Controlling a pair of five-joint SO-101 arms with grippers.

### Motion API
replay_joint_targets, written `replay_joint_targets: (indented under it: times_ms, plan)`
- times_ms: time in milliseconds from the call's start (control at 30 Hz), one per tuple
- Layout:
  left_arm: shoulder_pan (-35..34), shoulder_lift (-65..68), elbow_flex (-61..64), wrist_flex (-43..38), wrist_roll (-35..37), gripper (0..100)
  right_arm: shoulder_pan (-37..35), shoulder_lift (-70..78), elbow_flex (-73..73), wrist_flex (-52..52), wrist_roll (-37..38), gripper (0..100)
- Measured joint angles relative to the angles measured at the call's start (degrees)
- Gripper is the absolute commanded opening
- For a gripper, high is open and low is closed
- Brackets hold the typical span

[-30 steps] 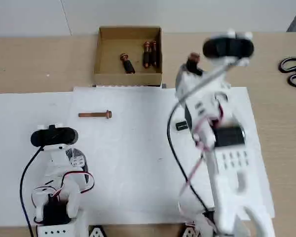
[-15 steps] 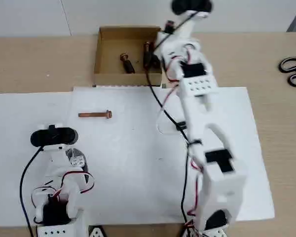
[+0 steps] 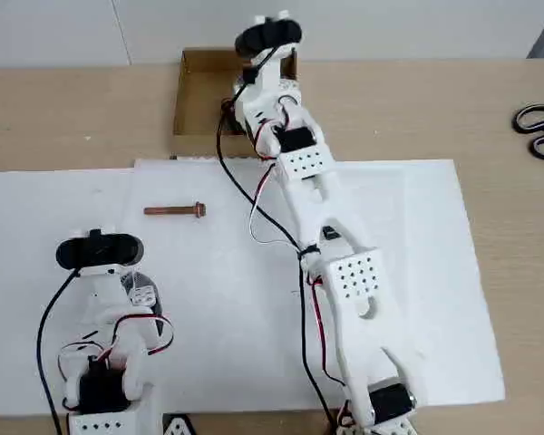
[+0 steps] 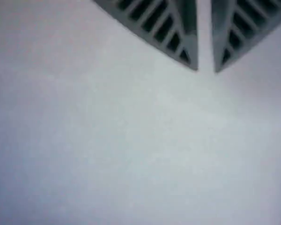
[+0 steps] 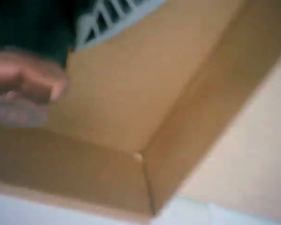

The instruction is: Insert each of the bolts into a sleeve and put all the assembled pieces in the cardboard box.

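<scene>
My right gripper [image 3: 247, 91] hangs over the cardboard box [image 3: 190, 136] at the table's far side, with the arm stretched across the white sheet. It is shut on an assembled piece [image 5: 23, 79], a copper bolt in a black sleeve, held low above the box floor [image 5: 131, 93] beside one grey ribbed finger [image 5: 112, 16]. The arm hides the pieces lying in the box. A loose copper bolt [image 3: 174, 210] lies on the sheet in front of the box. My left gripper [image 4: 205, 69] is shut, holds nothing and points down at the white sheet [image 4: 131, 140], with its arm folded at the near left [image 3: 100, 252].
Black scissors [image 3: 539, 120] lie at the far right on the wooden table [image 3: 72, 109]. The white sheet [image 3: 208, 317] covers the middle between the arms. The box's near wall stands along the sheet's far edge.
My right arm has swung left from beside the box to over it, carrying the assembled piece. The left arm and the loose bolt have kept still.
</scene>
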Motion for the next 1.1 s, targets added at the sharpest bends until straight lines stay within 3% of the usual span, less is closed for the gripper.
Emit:
replay_joint_targets:
  times_ms: [267, 633, 900, 1100]
  plan:
    - [0.00, 0.00, 0.00, 0.00, 0.00, 1, 0.00, 8.00, -11.87, 2.64, 3.69, 18.1]
    - [0.00, 0.00, 0.00, 0.00, 0.00, 1, 0.00, 8.70, -19.52, 4.92, 3.87, 18.4]
    - [0.00, 0.00, 0.00, -0.18, 0.00, 1, 0.70, 8.44, -26.64, 25.58, 3.87, 18.4]
    - [0.00, 0.00, 0.00, -0.18, 0.00, 1, 3.43, -1.41, -26.73, 44.75, 3.87, 18.3]
